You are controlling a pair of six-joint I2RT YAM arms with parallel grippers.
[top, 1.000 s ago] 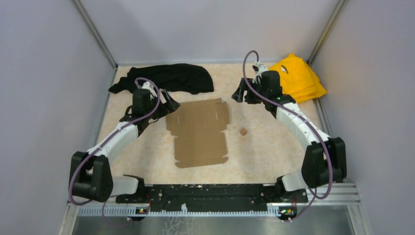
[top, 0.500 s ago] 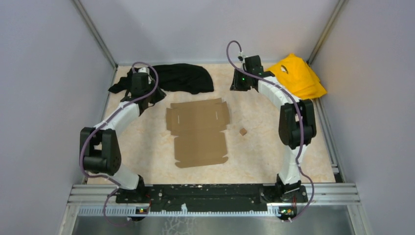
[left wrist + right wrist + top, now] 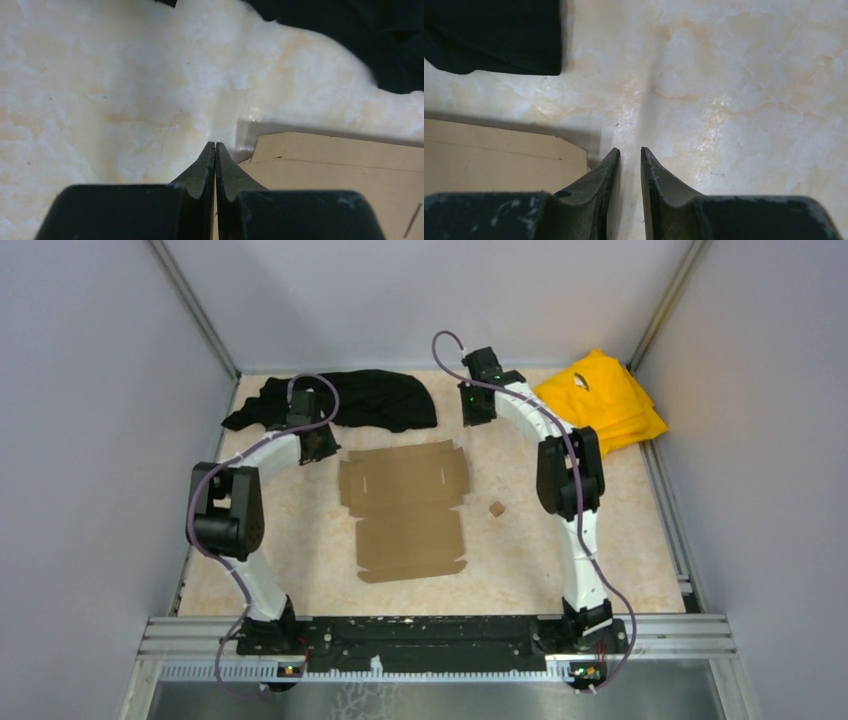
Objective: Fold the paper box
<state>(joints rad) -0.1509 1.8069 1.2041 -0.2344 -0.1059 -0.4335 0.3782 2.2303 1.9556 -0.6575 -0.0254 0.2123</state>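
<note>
The paper box [image 3: 405, 510] is a flat brown die-cut sheet lying in the middle of the table. My left gripper [image 3: 318, 447] hangs by the sheet's far left corner. In the left wrist view its fingers [image 3: 215, 145] are pressed together, tips just left of the cardboard corner [image 3: 340, 165], with nothing seen between them. My right gripper [image 3: 471, 416] is beyond the sheet's far right corner. In the right wrist view it [image 3: 630, 150] shows a narrow gap over bare table, with the cardboard edge [image 3: 489, 155] to its left.
A black cloth [image 3: 350, 400] lies at the back left, behind the left gripper. A yellow cloth [image 3: 600, 400] sits in the back right corner. A tiny brown cube [image 3: 496, 508] rests right of the sheet. Grey walls close in three sides.
Both arms have drawn their elbows up and in, wrists shifting toward the back. The left jaws closed from wide open to shut; the right jaws narrowed to a small gap.
</note>
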